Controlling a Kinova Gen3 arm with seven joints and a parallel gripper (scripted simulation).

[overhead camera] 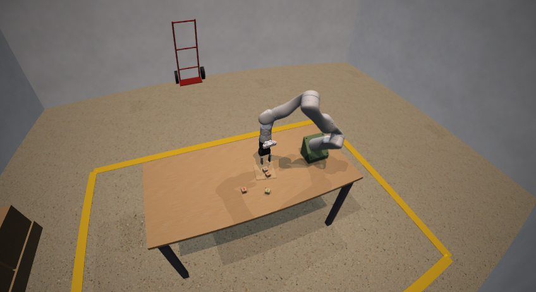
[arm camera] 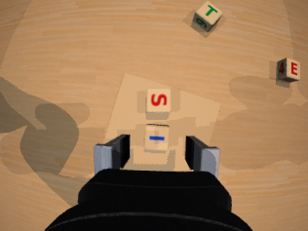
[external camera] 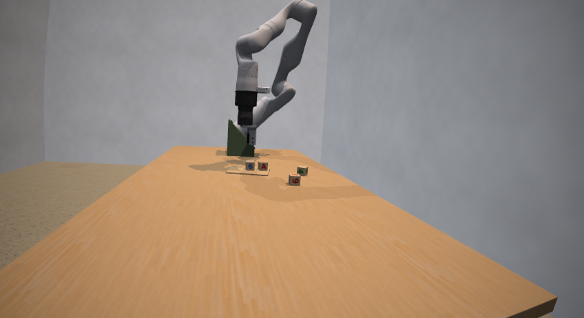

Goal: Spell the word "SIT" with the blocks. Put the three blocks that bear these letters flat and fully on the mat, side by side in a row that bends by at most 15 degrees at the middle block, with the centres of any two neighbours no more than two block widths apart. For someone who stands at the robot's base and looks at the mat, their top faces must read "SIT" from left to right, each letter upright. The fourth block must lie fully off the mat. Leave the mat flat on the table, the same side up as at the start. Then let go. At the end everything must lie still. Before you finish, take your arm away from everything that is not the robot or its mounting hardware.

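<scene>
The light square mat (overhead camera: 259, 176) (external camera: 233, 172) (arm camera: 197, 115) lies on the table. The red S block (overhead camera: 268, 174) (external camera: 262, 166) (arm camera: 158, 100) and the blue I block (overhead camera: 265, 169) (external camera: 250, 166) (arm camera: 157, 138) lie on it, letters up, with a small gap between them. Seen from the base, S is left of I, and both letters look upright. The green T block (overhead camera: 267, 191) (external camera: 302, 171) (arm camera: 209, 17) lies off the mat, T up and turned askew. My gripper (overhead camera: 265, 162) (external camera: 251, 143) (arm camera: 157, 147) is open and empty above the I block.
The red E block (overhead camera: 243, 189) (external camera: 294, 179) (arm camera: 288, 70) lies off the mat, farther from the base than T. The green base mount (overhead camera: 314, 155) (external camera: 239, 144) stands at the table's right end in the top view. T is nearer the table's front edge than the mat.
</scene>
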